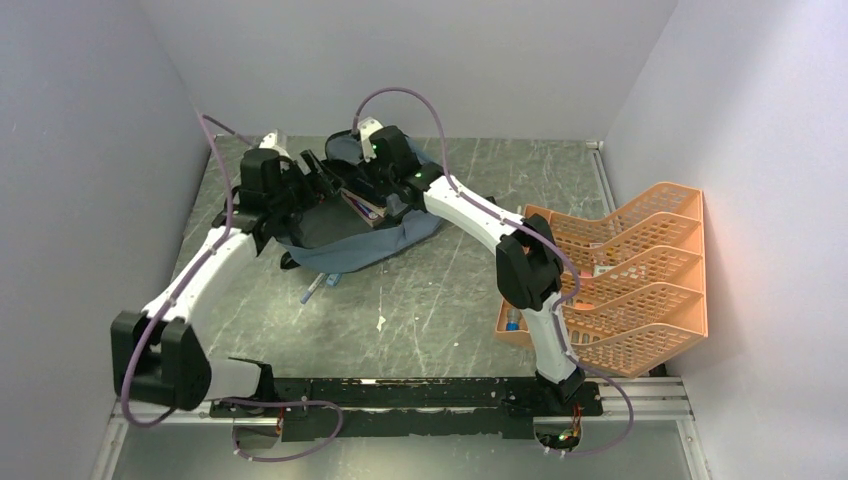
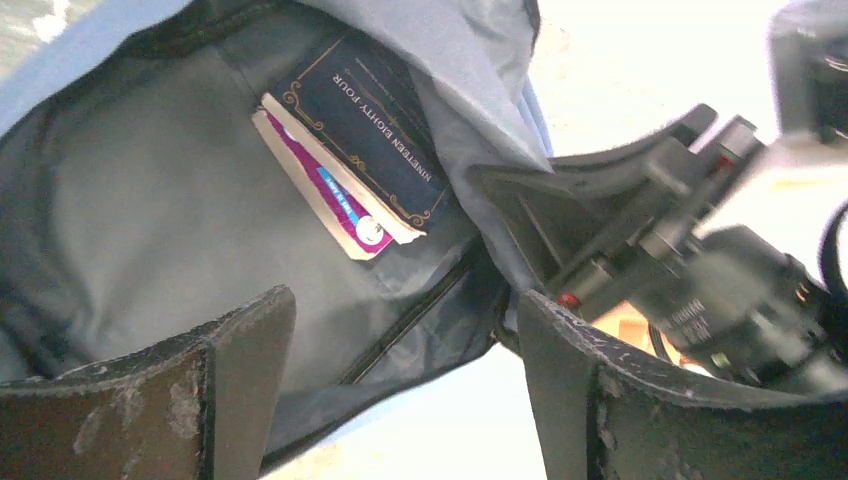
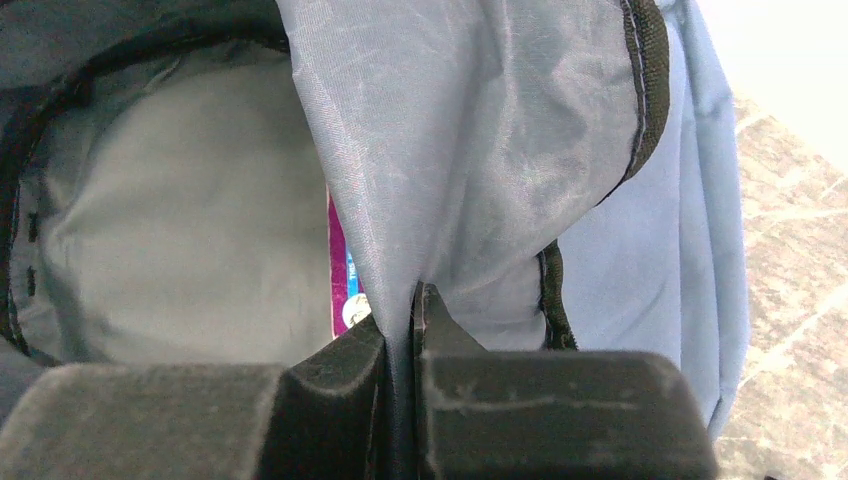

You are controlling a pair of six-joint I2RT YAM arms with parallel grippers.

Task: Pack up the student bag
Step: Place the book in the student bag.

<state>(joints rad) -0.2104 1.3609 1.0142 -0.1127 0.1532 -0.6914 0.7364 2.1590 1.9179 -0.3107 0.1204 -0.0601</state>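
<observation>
i see the student bag (image 1: 370, 250) lying open left of centre toward the back of the table (image 1: 450, 300). my right gripper (image 3: 405, 310) pinches its raised flap, and my left gripper (image 2: 400, 310) hangs spread wide at its mouth.

Cut off by the lower edge of the left wrist view: both fingers of the left tool (image 2: 405, 300). Same for the right tool (image 3: 403, 312) in its own view, its inner faces hidden by a fold of the student bag (image 3: 480, 150) pinched between them. Behind that fold, only a thin strip of the magenta book (image 3: 338, 260); cannot read its cover. From above, too small to name: a thin thing (image 1: 314, 287) on the bench (image 1: 450, 300), just beside the bag, and small bits (image 1: 600, 268) in the orange tray (image 1: 660, 200).
</observation>
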